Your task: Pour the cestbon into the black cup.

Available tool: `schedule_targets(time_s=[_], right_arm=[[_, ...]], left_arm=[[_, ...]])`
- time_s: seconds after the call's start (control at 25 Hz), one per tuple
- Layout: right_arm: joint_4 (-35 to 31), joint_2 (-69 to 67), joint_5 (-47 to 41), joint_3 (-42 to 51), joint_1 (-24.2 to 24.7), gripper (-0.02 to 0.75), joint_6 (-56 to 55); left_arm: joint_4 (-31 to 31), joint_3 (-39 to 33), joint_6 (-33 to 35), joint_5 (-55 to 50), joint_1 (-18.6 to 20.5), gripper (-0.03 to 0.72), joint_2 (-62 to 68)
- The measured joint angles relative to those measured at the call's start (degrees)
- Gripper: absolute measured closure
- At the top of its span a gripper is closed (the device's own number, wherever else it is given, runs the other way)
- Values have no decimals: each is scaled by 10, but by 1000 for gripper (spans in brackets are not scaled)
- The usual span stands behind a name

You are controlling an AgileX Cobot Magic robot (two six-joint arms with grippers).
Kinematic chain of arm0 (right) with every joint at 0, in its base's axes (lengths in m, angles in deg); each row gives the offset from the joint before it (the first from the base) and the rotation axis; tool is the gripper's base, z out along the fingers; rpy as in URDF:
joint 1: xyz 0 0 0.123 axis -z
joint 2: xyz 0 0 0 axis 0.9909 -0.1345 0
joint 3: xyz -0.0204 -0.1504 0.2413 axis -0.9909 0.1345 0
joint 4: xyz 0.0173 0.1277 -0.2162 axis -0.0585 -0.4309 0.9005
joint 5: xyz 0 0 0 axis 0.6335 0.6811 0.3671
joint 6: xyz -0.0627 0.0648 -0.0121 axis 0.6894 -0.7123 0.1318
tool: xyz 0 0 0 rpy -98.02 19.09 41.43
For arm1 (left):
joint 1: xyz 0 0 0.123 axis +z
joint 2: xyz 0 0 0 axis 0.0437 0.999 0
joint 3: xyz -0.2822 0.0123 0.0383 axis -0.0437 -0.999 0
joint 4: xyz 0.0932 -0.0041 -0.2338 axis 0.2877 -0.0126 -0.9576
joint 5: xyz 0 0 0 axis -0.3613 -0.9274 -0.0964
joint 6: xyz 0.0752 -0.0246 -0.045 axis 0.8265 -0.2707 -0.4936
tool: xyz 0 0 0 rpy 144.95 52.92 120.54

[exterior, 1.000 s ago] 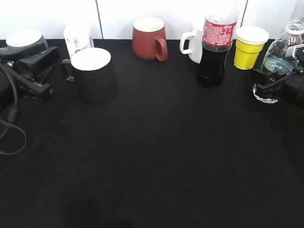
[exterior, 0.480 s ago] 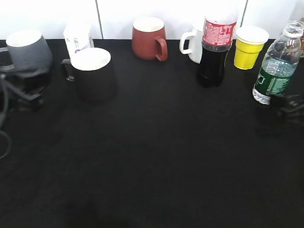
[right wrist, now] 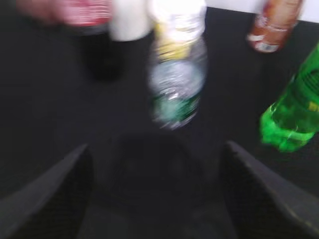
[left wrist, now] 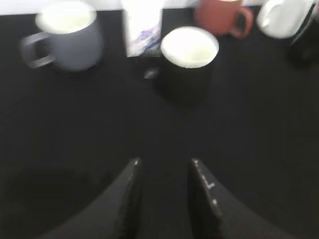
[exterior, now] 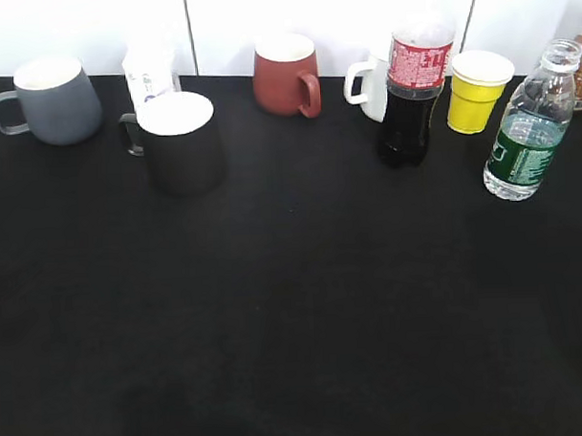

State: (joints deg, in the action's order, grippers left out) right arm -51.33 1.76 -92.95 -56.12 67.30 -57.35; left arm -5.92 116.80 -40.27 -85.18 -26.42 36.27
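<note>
The cestbon bottle (exterior: 527, 128), clear with a dark green label, stands upright at the right of the black table; it also shows blurred in the right wrist view (right wrist: 177, 74). The black cup (exterior: 178, 141) with a white inside stands at the back left, and in the left wrist view (left wrist: 188, 62). My left gripper (left wrist: 164, 162) is open and empty, well short of the black cup. My right gripper (right wrist: 157, 149) is wide open and empty, short of the bottle. Neither arm shows in the exterior view.
A grey mug (exterior: 50, 100), a white carton (exterior: 150, 75), a reddish-brown mug (exterior: 286, 75), a white mug (exterior: 368, 86), a cola bottle (exterior: 413, 89) and a yellow cup (exterior: 478, 92) line the back. A green bottle (right wrist: 294, 114) stands right of the cestbon.
Both arms have pulled back out of the exterior view. The right gripper has left the cestbon standing; the left arm has uncovered the grey mug.
</note>
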Motion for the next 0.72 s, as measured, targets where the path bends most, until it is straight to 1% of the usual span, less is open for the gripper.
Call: schedule_targets(time_s=[0.08, 0.16, 0.24, 0.32, 0.36, 0.44, 0.72], right_arm=[[-12, 120, -75, 0, -18, 141, 2], [-44, 241, -172, 0, -18, 142, 34], [-52, 351, -279, 0, -18, 142, 44], [-53, 440, -344, 10, -18, 142, 45], [-53, 469, -359, 26, -18, 142, 45], [-52, 486, -355, 74, -18, 142, 45], [-41, 486, -342, 81, -19, 142, 37]], left_arm=[[-16, 0, 62, -61, 0, 445, -75], [-70, 0, 127, -100, 0, 445, -137], [-102, -19, 145, -145, 0, 445, -192], [-105, -44, 147, -180, 0, 445, -255], [-105, -56, 150, -181, 0, 445, -285], [-105, -75, 165, -187, 0, 445, -322], [-105, -88, 175, -200, -1, 445, -326]])
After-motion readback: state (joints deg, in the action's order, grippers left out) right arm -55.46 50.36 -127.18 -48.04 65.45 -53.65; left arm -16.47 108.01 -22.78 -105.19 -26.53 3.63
